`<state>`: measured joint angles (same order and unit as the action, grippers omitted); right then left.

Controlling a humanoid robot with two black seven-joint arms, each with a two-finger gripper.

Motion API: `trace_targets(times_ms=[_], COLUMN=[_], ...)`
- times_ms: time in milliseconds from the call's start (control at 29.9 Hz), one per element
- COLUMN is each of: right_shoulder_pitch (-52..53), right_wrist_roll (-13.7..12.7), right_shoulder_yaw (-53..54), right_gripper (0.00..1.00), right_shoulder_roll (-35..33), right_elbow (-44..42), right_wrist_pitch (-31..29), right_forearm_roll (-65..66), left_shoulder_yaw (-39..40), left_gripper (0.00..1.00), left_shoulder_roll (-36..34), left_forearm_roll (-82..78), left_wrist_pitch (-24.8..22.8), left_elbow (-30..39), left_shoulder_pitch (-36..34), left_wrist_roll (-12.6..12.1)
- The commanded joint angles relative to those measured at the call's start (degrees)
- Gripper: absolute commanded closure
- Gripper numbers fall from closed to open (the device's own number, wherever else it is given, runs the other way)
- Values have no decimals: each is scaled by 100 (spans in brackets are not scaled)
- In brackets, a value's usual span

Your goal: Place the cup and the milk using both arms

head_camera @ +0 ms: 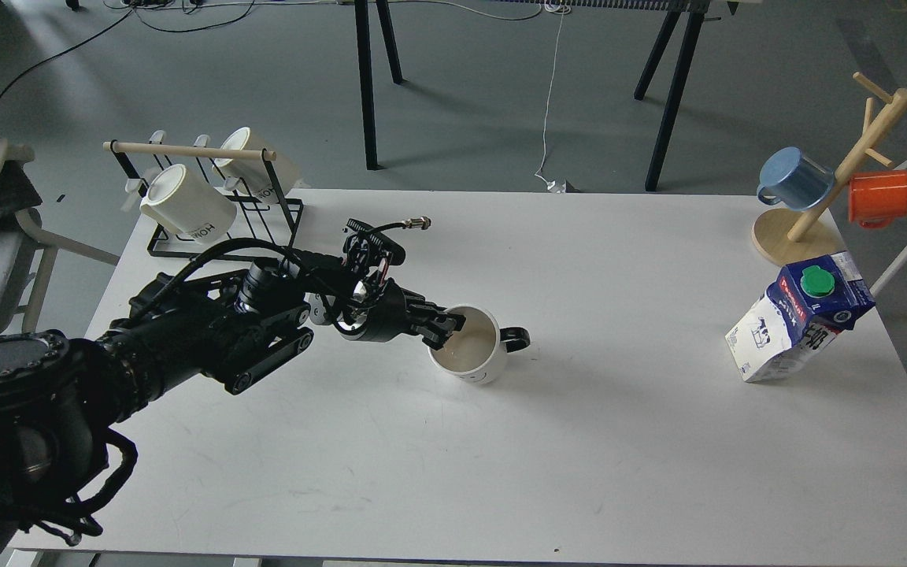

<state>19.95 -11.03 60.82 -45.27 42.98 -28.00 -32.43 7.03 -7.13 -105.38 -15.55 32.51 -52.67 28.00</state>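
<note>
A: What does the left arm (186,331) look like?
B: Mostly matte black, thick round joint housings, a ribbed link underneath.
A: Any wiring?
B: Black cables loop along it, one ending in a silver plug. Its tool (444,324) is black with short fingers.

Bright, even light from overhead, and the white surface (579,441) reads almost washed out, with faint grey smudges showing. Shadows are soft: a pale one under the left arm (209,331), another beside the milk (800,327). Focus is crisp at centre; the table edges bow slightly, and the dark arm loses detail near the corner.
</note>
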Motion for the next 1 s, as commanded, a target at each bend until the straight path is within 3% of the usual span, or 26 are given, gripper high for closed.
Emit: trace_targets(times_ms=[0, 234, 401, 535, 602, 970], right_shoulder_pitch=[0, -131, -193, -202, -237, -1589], right_wrist_roll=[-4, -31, -57, -57, -57, -48], right_shoulder_yaw=[0, 35, 70, 79, 70, 79], right_gripper=[6, 6, 6, 6, 6, 5], right_shoulder_roll=[0, -17, -227, -377, -439, -457], right_elbow=[0, 79, 220, 238, 246, 966], right_wrist_pitch=[0, 0, 0, 0, 0, 0], right_forearm_roll=[0, -201, -1001, -1397, -1494, -2311], left_shoulder_yaw=[0, 141, 641, 870, 897, 1820], left_gripper=[77, 58, 41, 24, 23, 20], left_shoulder_roll=[-43, -113, -359, -675, -868, -2301], left_forearm_roll=[9, 202, 1245, 2703, 3406, 7643], left_wrist_pitch=[-10, 43, -53, -693, -1237, -1245], left_elbow=[1, 18, 115, 238, 238, 10], left_shoulder_pitch=[-7, 2, 55, 46, 20, 64], left_wrist_roll=[0, 0, 0, 0, 0, 0])
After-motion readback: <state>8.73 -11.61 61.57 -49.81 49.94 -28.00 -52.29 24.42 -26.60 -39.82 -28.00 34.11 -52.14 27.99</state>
